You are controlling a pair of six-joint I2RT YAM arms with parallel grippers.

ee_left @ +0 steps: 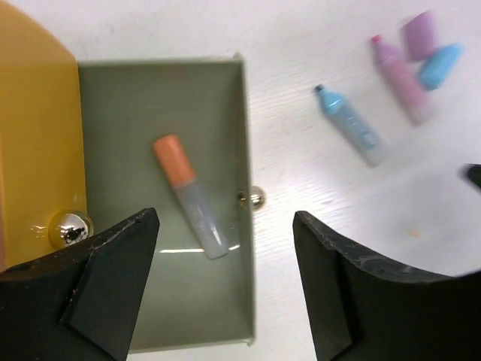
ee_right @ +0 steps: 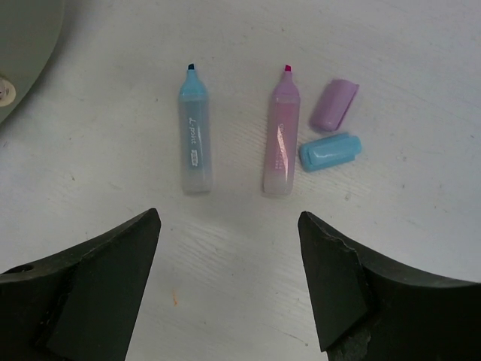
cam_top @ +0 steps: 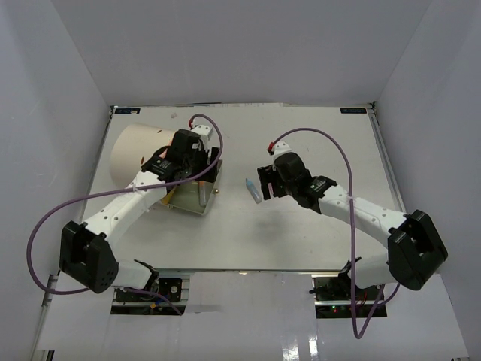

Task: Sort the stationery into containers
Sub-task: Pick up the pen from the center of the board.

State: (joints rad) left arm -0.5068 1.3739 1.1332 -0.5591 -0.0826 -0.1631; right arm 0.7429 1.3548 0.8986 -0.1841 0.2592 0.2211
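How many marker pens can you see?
3. An orange-capped marker lies in the open drawer. A blue marker and a pink marker lie side by side on the table, both uncapped. Others may be hidden from the cameras.

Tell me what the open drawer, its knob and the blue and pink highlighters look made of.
The drawer: matte grey-green, thin flat walls, likely painted board or plastic; can't tell which. The knob: polished metal, going by its mirror-like shine. The blue highlighter and pink highlighter: translucent frosted plastic barrels with glossy glints.
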